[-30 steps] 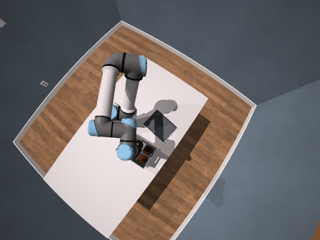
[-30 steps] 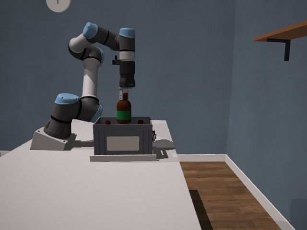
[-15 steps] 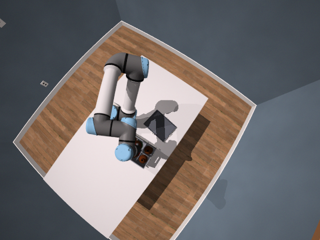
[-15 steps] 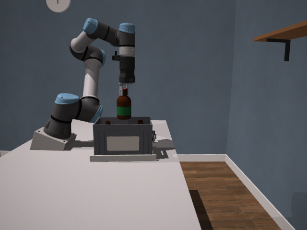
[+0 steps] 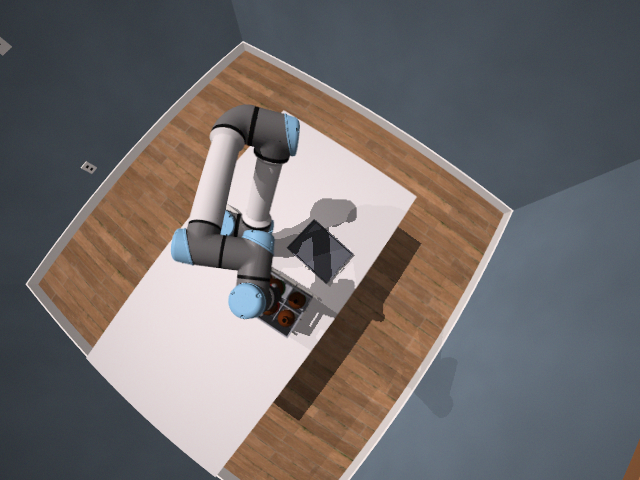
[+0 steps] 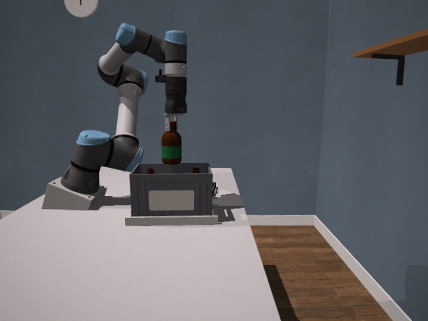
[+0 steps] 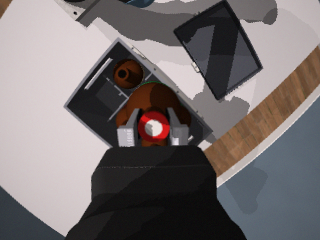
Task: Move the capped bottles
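My gripper (image 6: 171, 121) is shut on the neck of a brown bottle (image 6: 171, 145) with a red cap and a green label. It holds the bottle upright, with the bottom just above the rim of the dark grey crate (image 6: 170, 189). In the wrist view the red cap (image 7: 154, 127) sits between my fingers, above the crate (image 7: 127, 96). Four open brown bottle necks (image 6: 149, 170) (image 6: 196, 170) stand in the crate. Open bottles (image 5: 296, 299) (image 5: 285, 318) also show from above. The dark flat tray (image 5: 320, 251) lies on the table beside the crate, empty; it also shows in the wrist view (image 7: 219, 48).
The robot base (image 6: 74, 193) stands on the table behind and left of the crate. The table's right edge (image 6: 255, 241) runs close to the crate and the tray, with wooden floor below. A low light slab (image 6: 171, 220) lies along the crate's front.
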Robot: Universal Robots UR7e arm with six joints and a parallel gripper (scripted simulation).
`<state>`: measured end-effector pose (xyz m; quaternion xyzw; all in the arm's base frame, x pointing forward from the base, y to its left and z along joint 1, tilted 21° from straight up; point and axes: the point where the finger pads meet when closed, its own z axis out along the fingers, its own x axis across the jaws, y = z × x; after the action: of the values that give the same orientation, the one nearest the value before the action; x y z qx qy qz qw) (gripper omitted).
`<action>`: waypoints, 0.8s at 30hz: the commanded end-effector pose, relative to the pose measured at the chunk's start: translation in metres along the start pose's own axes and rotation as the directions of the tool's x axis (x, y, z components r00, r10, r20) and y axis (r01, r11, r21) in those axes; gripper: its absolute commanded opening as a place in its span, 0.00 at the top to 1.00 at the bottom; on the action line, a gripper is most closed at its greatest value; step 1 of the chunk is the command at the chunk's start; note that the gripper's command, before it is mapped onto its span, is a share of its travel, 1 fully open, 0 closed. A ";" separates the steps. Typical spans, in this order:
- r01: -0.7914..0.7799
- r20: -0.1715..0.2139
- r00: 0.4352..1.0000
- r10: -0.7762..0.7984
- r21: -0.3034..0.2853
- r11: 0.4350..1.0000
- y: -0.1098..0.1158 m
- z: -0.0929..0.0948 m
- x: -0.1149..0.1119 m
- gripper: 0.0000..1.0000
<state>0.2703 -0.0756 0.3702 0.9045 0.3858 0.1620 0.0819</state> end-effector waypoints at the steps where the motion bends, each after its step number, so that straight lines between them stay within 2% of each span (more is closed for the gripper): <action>1: 0.000 0.000 1.000 0.000 -0.001 1.000 -0.011 -0.001 0.003 1.00; 7: 0.001 -0.001 1.000 -0.001 -0.001 1.000 -0.025 -0.002 0.007 1.00; 10: 0.000 0.000 1.000 0.000 -0.001 1.000 -0.020 -0.002 0.007 1.00; 24: 0.001 -0.001 1.000 -0.001 -0.001 1.000 -0.043 -0.002 0.024 1.00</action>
<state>0.2575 -0.0375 0.3662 0.9044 0.3860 0.1626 0.0817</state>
